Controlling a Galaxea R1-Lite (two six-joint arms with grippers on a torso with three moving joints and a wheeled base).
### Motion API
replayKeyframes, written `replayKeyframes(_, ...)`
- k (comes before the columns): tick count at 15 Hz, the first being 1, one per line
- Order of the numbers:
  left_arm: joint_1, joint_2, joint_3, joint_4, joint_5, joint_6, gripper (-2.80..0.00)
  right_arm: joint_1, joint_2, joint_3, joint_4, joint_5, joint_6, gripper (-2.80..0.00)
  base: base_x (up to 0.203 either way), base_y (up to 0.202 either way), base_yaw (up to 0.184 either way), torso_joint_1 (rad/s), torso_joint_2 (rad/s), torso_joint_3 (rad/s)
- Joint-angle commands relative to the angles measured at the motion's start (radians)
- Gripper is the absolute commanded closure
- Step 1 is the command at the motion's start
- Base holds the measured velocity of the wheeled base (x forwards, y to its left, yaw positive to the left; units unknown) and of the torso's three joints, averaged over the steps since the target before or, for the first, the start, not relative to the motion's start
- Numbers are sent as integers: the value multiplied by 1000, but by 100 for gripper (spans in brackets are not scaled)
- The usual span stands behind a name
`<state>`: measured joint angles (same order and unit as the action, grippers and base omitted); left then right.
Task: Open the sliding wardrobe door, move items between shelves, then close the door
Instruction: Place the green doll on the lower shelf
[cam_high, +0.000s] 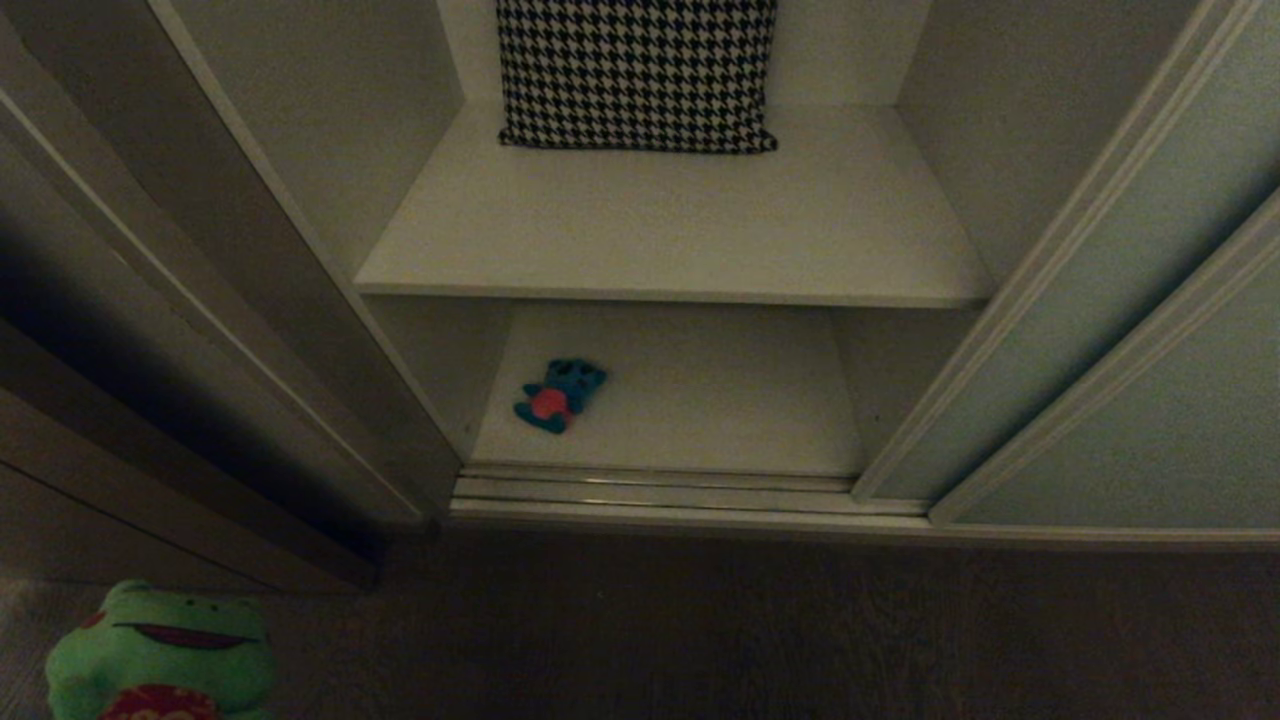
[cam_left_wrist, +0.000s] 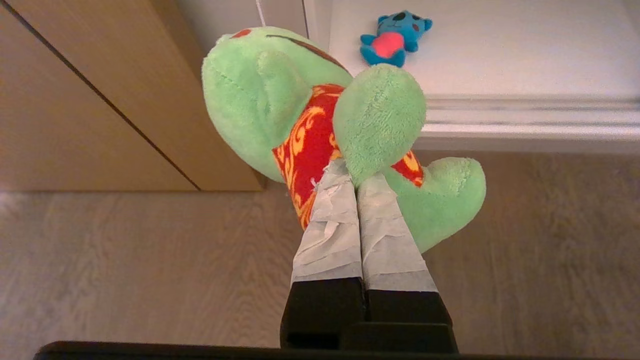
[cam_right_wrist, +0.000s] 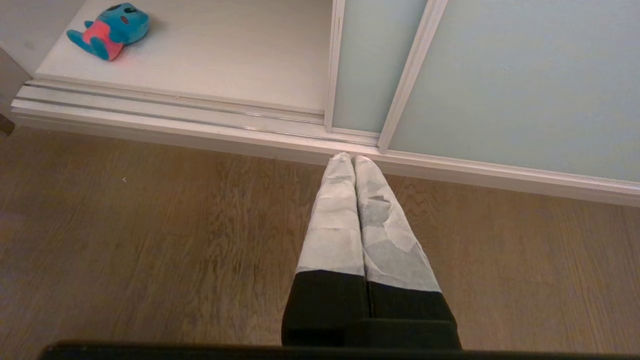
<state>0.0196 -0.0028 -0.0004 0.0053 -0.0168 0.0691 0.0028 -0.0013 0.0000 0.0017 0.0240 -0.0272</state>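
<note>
The green frog (cam_left_wrist: 280, 95) hangs in the left pincer (cam_left_wrist: 350, 172), whose taped fingers are pinched together on the narrow base of one of its green limbs, in front of the red flowered body. In the head view the frog shows at the near left corner, over the floor (cam_high: 750, 630) and outside the wardrobe. Its long axis runs head to feet, with the head pointing away from the pincer towards the wardrobe's left side and the belly turned towards the wrist camera.

The hold looks thin, only a fold of plush, so I would carry it slowly and level, clear the sill track (cam_high: 650, 495) before reaching in, and set the body on a board before letting go.

The blue toy (cam_high: 558, 393) lies on its back at the near left of the lower shelf (cam_high: 700, 400), head to the far right, feet to the near left. The upper shelf (cam_high: 680, 230) holds a houndstooth cushion (cam_high: 637, 70) at its far edge. The sliding wardrobe door (cam_high: 1130, 400) stands pushed to the right, leaving the bay open.

The right pincer (cam_right_wrist: 354, 159) is closed on nothing, poised over the floor near the door's bottom rail.
</note>
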Motion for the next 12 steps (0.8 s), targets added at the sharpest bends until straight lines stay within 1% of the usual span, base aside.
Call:
replayKeyframes(1, 0, 5, 0, -1, 0, -3, 0, 0, 0, 0, 0, 1, 0, 0, 0, 0, 0, 0, 0, 0)
replayKeyframes(4, 0, 5, 0, 1, -3, -3, 0, 0, 0, 0, 0, 1, 0, 0, 0, 0, 0, 0, 0, 0)
replayKeyframes(5, 0, 6, 0, 4, -3, 9, 0, 0, 0, 0, 0, 1, 0, 0, 0, 0, 0, 2, 7, -109)
replayKeyframes(7, 0, 6, 0, 0, -2, -3, 0, 0, 0, 0, 0, 1, 0, 0, 0, 0, 0, 2, 3, -151)
replayKeyframes(12, 0, 5, 0, -1, 0, -8, 0, 0, 0, 0, 0, 1, 0, 0, 0, 0, 0, 5, 4, -194)
